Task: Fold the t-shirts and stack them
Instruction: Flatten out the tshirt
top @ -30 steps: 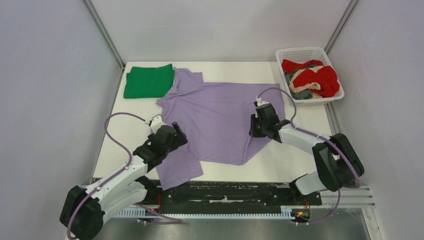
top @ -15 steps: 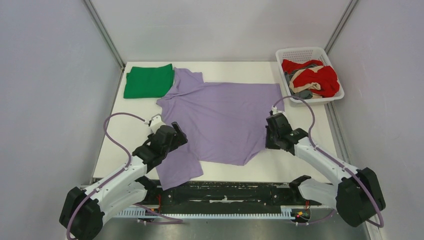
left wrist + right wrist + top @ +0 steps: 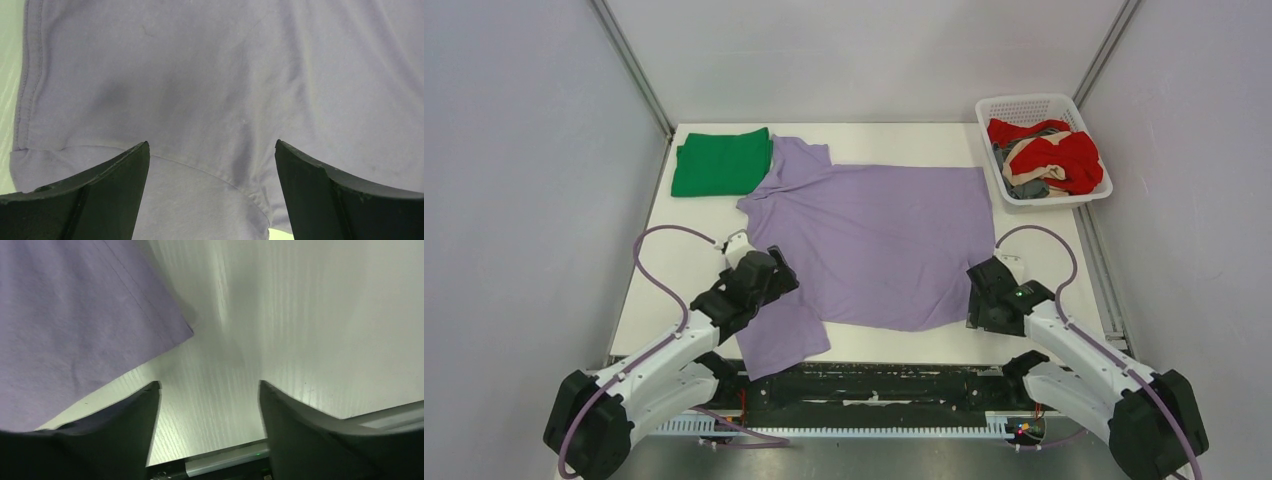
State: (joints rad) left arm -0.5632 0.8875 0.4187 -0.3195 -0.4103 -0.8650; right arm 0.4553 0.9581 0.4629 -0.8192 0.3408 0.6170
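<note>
Two open, empty pairs: left fingers (image 3: 110,180) hover over the near sleeve seam of the lavender t-shirt (image 3: 874,240), which lies flat on the bench (image 3: 1034,212); right fingers (image 3: 305,425) straddle bare surface just beside its near hem corner. Judged best: bring the right pair onto that corner, pinch both edges low, lift together.

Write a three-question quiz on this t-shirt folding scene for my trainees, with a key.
1. Fill in: the folded green t-shirt lies at the table's far ____ corner.
2. True or false: the right gripper is shut on the lavender t-shirt.
3. The left gripper hovers over: A the lavender t-shirt, B the green t-shirt, C bare table.
Key: 1 left. 2 false; its fingers are open over bare table beside the shirt's corner. 3 A.
</note>
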